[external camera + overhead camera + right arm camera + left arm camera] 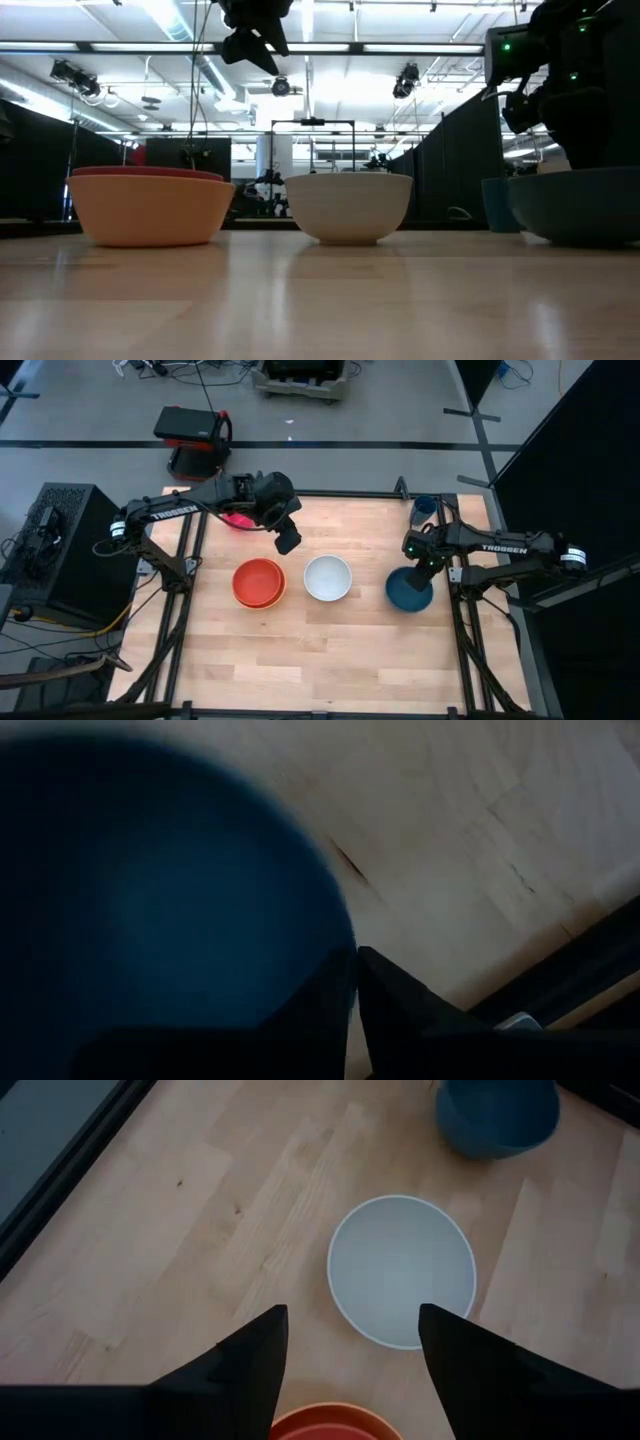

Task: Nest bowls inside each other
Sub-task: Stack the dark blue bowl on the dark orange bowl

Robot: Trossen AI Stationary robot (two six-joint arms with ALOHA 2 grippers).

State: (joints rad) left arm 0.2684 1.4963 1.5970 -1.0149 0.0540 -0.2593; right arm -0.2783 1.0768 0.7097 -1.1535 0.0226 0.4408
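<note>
Our right gripper point(352, 982) is pinched on the rim of the teal bowl point(409, 589) at the table's right side, a thin hold, so we judge the bowl could tip or slip free when lifted. Our left gripper point(352, 1342) hangs wide and empty above the white bowl point(328, 577). We count five bowls: teal, white, pink point(238, 519) at the back under the left arm, and red point(150, 173) nested in orange point(150, 210), plus one dark cup point(424, 507).

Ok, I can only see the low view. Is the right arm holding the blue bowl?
Observer: Yes. The right arm has its jaws shut on the rim of the teal-blue bowl.
Operator: Where's the pink bowl? I can't see it!
Observer: The pink bowl sits near the table's far edge, partly under the left arm.
Operator: Are the left jaws holding anything?
Observer: No, they are open and empty, raised near the white bowl.
</note>
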